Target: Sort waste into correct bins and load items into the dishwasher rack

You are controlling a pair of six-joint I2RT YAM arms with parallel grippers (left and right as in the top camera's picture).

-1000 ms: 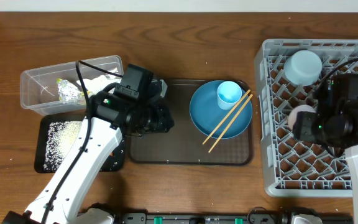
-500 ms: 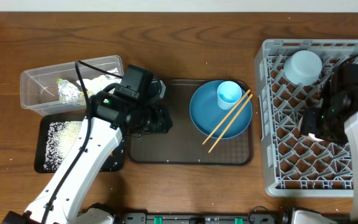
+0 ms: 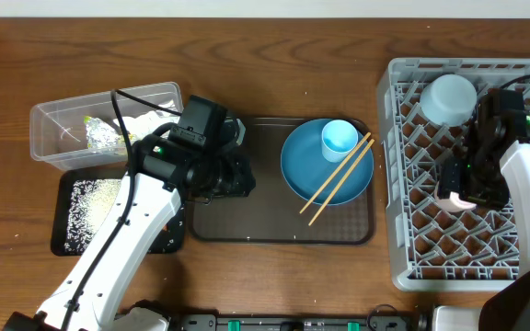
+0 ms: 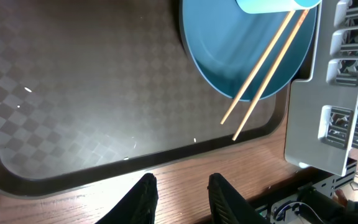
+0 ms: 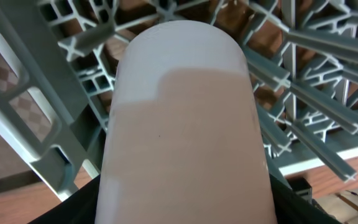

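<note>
Tabletop (image 3: 274,55) carries brown tray (image 3: 265,219) between tub (image 3: 58,115) and rack (image 3: 449,248).

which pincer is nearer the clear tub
Left. The left pincer hangs over the brown tray close to the clear tub; the right pincer is far off over the rack, holding the pink cup.

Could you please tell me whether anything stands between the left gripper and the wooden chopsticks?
Nothing visible does. Only bare brown tray lies between the left gripper and the wooden chopsticks, which rest across the blue plate beside the light blue cup.
</note>
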